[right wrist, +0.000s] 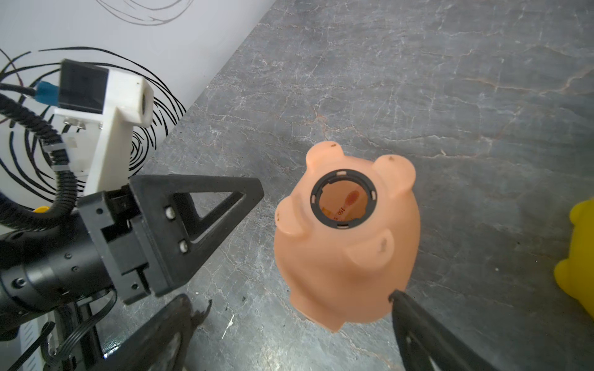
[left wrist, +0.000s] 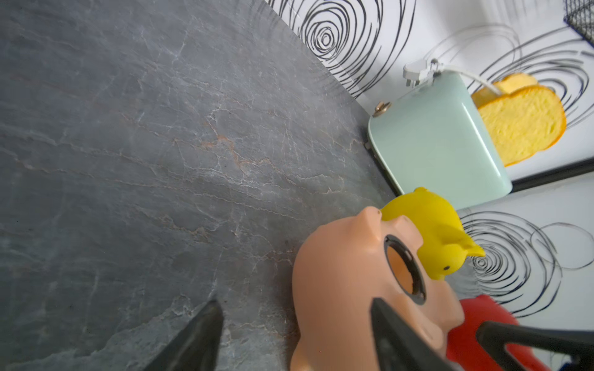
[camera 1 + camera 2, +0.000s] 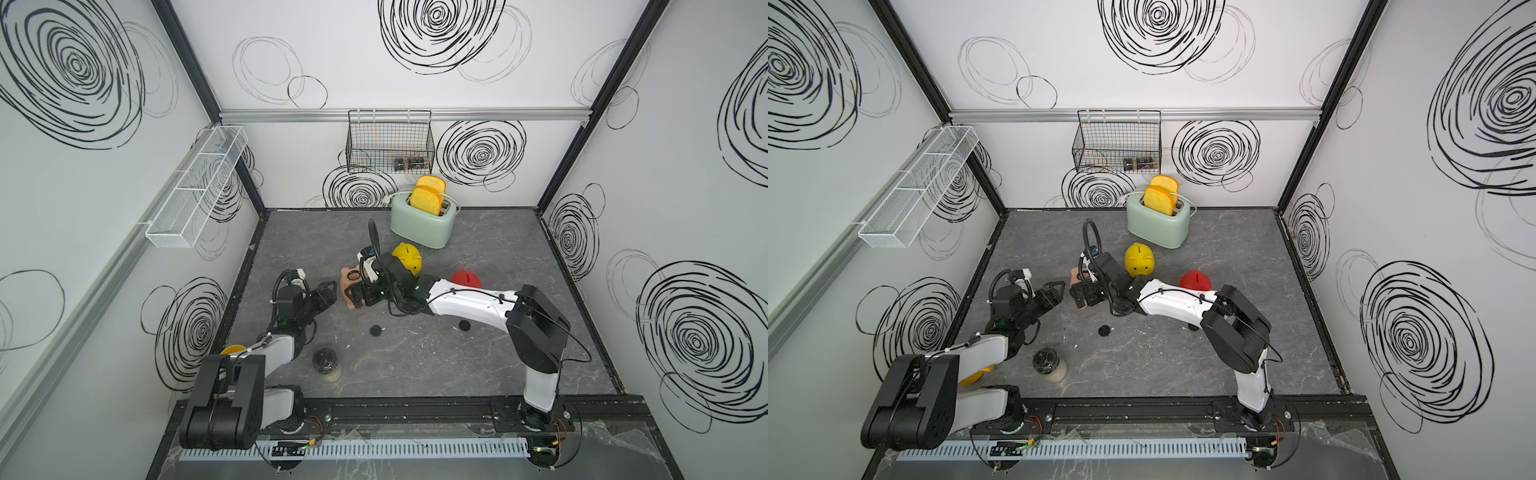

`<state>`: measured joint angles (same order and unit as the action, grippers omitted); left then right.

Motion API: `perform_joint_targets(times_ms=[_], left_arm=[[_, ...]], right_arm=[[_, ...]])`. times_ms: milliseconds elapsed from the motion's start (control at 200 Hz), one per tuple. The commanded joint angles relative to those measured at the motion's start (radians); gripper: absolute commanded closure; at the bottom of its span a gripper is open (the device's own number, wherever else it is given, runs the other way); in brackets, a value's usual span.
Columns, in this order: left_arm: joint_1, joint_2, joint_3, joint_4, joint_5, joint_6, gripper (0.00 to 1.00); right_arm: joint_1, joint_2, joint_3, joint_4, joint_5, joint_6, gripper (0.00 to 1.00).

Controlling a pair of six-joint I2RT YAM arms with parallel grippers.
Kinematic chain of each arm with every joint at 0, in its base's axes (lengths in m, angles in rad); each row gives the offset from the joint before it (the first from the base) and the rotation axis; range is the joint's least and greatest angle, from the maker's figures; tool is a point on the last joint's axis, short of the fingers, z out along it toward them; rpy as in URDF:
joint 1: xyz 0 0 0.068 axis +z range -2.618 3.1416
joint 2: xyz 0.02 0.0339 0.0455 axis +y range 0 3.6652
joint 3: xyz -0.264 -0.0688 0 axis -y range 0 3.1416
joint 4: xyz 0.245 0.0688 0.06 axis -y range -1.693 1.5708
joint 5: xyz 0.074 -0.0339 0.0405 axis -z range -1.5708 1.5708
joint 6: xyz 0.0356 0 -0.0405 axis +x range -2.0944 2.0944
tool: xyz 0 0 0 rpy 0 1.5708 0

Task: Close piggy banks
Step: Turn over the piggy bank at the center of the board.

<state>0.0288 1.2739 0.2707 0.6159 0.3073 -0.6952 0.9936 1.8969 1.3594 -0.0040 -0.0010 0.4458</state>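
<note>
The pale pink piggy bank lies belly up on the grey table, and its round black-ringed belly hole is uncovered. My right gripper hangs over it, open. Neither of its fingers touches the pig; both hang clear above it. My left gripper is open just left of the pig, apart from it. In both top views the pink pig sits between the left gripper and the right gripper. To its right stand the yellow pig and the red pig.
Two small black discs lie on the table nearer the front. A mint-green toaster with toast stands at the back. A dark-lidded jar and a yellow mug sit by the left arm. Wire baskets hang on the walls.
</note>
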Motion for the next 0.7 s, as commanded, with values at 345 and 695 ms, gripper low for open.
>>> perform_joint_targets(times_ms=[345, 695], left_arm=[[0.01, -0.022, -0.024, 0.07, -0.048, -0.012, 0.04], [0.009, -0.006, -0.027, 0.089, -0.048, -0.016, 0.04]], right_arm=[[0.004, 0.145, 0.125, -0.174, 0.067, 0.037, 0.01], [-0.006, 0.163, 0.134, -0.204, 0.08, 0.048, 0.05]])
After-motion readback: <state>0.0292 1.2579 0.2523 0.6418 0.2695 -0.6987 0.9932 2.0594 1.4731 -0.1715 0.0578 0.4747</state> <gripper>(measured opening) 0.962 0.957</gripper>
